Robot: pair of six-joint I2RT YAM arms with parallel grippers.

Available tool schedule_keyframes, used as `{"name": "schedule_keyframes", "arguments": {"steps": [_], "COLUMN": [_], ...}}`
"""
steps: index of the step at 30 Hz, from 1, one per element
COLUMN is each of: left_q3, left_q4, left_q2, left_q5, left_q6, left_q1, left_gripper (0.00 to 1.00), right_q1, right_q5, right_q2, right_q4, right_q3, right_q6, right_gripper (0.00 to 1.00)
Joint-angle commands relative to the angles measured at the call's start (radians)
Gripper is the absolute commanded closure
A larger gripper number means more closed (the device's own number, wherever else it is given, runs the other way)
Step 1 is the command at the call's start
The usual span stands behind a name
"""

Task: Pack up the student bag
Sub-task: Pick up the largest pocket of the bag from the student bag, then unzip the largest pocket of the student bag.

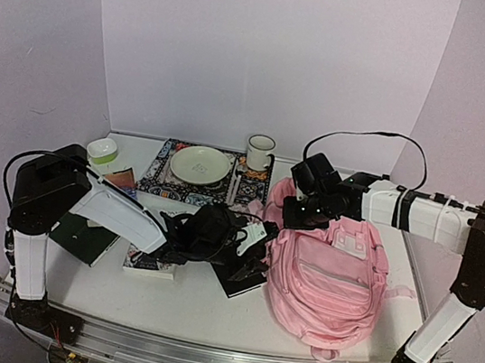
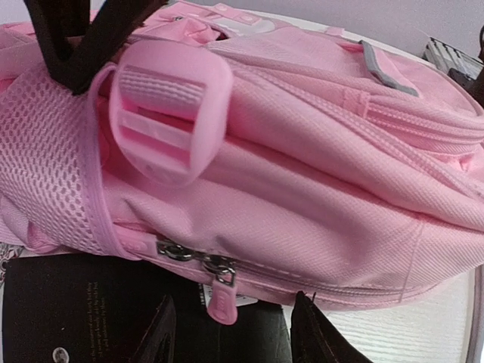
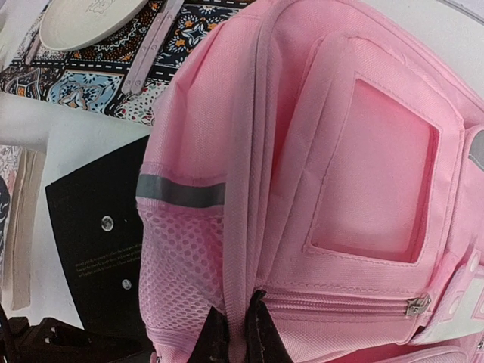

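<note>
The pink student bag (image 1: 325,271) lies flat on the right side of the table (image 1: 187,310). The right gripper (image 3: 240,333) is closed tight, pinching the bag's far left edge. The left gripper (image 2: 234,336) is open beside the bag's left side, over a black book (image 2: 76,310).

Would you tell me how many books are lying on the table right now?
3: a dark green book at the left edge, a second book under the left arm, and a black book against the pink bag. The arm may hide more.
</note>
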Motion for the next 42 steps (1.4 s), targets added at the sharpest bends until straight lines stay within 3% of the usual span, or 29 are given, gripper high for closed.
{"name": "schedule_keyframes", "arguments": {"steps": [1, 17, 21, 30, 36, 42], "left_q3": [0.023, 0.016, 0.02, -0.057, -0.13, -0.177], "left_q4": [0.075, 0.155, 0.184, 0.204, 0.197, 0.17], "left_q2": [0.022, 0.062, 0.066, -0.003, -0.1, -0.179], "left_q5": [-0.146, -0.265, -0.302, -0.288, -0.225, -0.071], "left_q6": [0.041, 0.063, 0.069, 0.086, 0.071, 0.003], "left_q1": [-0.004, -0.057, -0.059, -0.091, -0.136, -0.191], "left_gripper": [0.52, 0.55, 0.64, 0.99, 1.0, 1.0], "right_q1": [0.0, 0.0, 0.0, -0.007, -0.041, -0.099], "right_q5": [0.001, -0.008, -0.013, 0.091, 0.225, 0.344], "right_q2": [-0.027, -0.036, -0.032, -0.019, 0.028, 0.124], "right_q4": [0.067, 0.073, 0.078, 0.077, 0.071, 0.065], "right_q3": [0.054, 0.054, 0.051, 0.063, 0.101, 0.215], "right_q6": [-0.007, 0.001, 0.007, -0.011, -0.015, -0.012], "right_gripper": [1.0, 1.0, 1.0, 1.0, 1.0, 1.0]}}
